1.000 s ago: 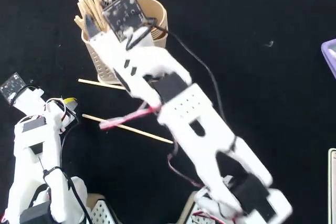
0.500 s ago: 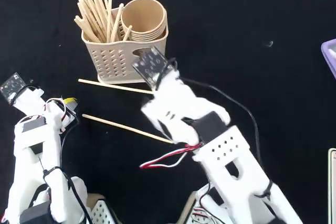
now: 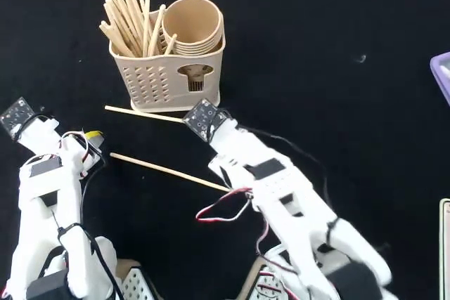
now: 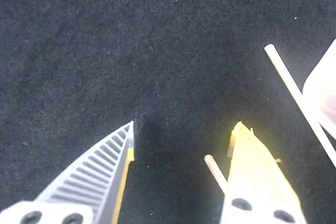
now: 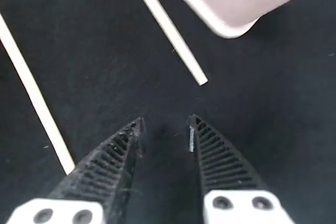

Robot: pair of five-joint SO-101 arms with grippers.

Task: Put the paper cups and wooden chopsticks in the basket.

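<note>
1. Wooden chopsticks, two of them, lie loose and flat on the black table (image 3: 365, 124). One chopstick (image 3: 151, 115) is just in front of the basket (image 3: 162, 79). The second chopstick (image 3: 169, 172) is farther out, between the two arms.
2. The basket already holds the stacked paper cups (image 3: 193, 22) on one side and an upright bundle of sticks (image 3: 130, 19) on the other.
3. Both loose sticks have their long axes running across the table, from the left arm's side toward the right arm. Each slants a little toward the arm bases at that end. The nearer-basket stick runs roughly along the basket's front wall.
4. The right gripper (image 5: 164, 127) has its jaws apart and empty, and it sits low, just short of that stick's end.
5. The left gripper (image 4: 184, 129) is also spread and empty. The second stick's end lies just beside its yellow finger.
6. Risk: the right gripper may close on only the tip of the stick, which would likely let it pivot or slip out.
7. Risk: a thin stick lying flat may roll away from a descending finger.
8. Risk: the basket is close, so a sweep could knock it.
9. Risk: the bundle is crowded, so a new stick may catch on it and tip out.
</note>
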